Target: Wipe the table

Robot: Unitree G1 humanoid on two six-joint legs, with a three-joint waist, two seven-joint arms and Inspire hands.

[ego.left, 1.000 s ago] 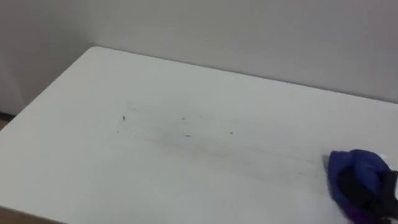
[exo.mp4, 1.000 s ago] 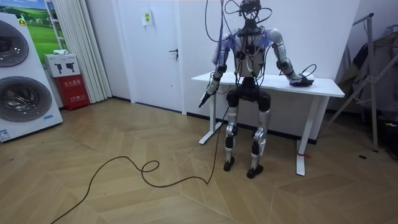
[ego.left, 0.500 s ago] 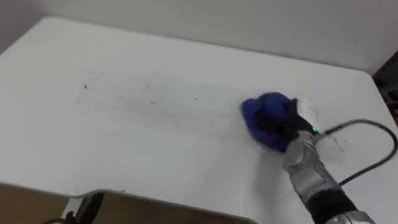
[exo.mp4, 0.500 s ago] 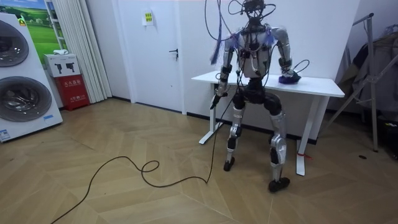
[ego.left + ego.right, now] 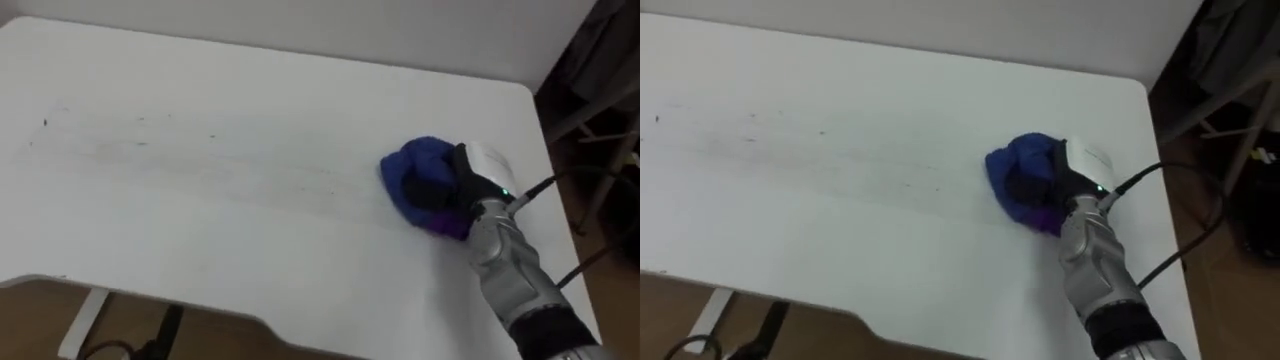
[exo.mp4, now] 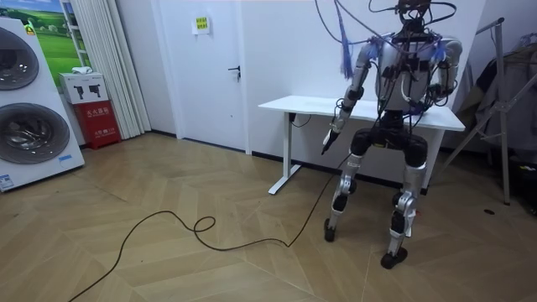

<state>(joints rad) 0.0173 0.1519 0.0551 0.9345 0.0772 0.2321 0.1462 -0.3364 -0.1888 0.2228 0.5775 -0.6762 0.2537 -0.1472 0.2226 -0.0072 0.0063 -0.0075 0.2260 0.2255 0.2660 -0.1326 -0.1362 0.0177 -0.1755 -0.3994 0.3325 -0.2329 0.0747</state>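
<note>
From the head camera I see the white rectangular table (image 5: 250,250) from above, and the crumpled blue cloth (image 5: 412,165) lies on its top, toward the right end and a little nearer the far edge than the near one. The right hand (image 5: 462,185) sits on the cloth from the right side. Its dark fingers (image 5: 425,192) are bent down into the folds and grasp the cloth, and a purple fold shows under the palm. The back of the hand is turned up. The silver forearm comes in from the lower right corner and runs up and to the left, low over the table, so the wrist is almost in one line with the arm.

To the left of the cloth, faint grey streaks (image 5: 130,150) with some small dark specks cross the tabletop.

In the room view the robot stands upright at the table's end on the room view's right, with feet apart. The left hand (image 6: 329,140) hangs down beside the hip, below the tabletop; I cannot tell how its fingers are.
</note>
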